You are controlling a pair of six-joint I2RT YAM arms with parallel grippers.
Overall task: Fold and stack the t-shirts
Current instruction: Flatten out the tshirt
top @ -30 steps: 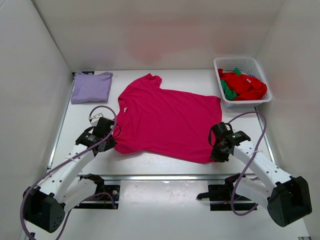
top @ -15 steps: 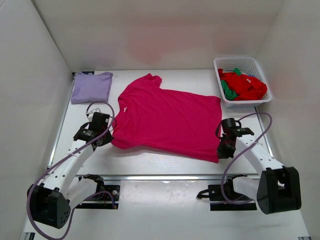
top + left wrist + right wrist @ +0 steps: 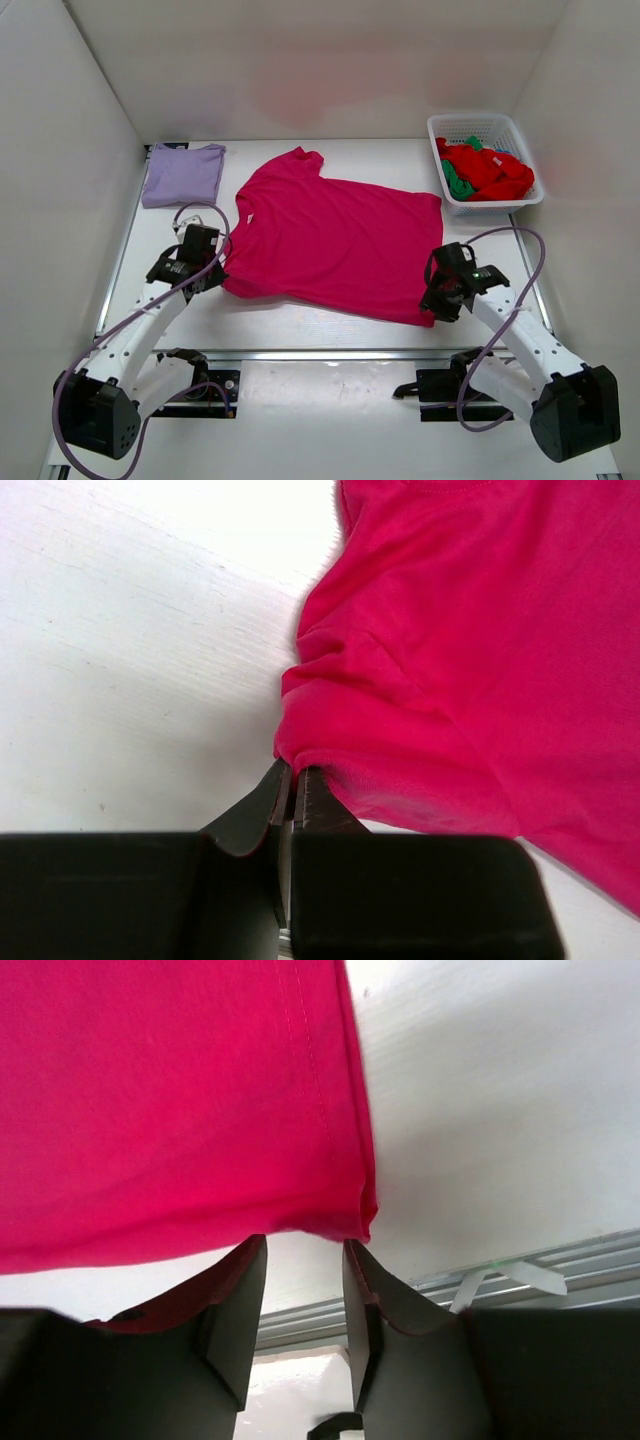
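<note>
At the far left of the worktop (image 3: 300, 325) the lavender t-shirt (image 3: 182, 174) lies folded, probably starting the stack. The left end effector (image 3: 291, 785) is clamped on the near-left sleeve edge of the magenta t-shirt (image 3: 335, 235), which lies spread flat in the middle. The right end effector (image 3: 305, 1250) has its jaws apart at the near-right hem corner, not gripping, so I judge it prepares a grasp for the fold. Far right, red and green t-shirts (image 3: 488, 170) wait in the basket (image 3: 478, 122).

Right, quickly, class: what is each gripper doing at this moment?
Left gripper: shut on an edge of the magenta t-shirt.
Right gripper: open, holding nothing, at the shirt's hem corner.
</note>
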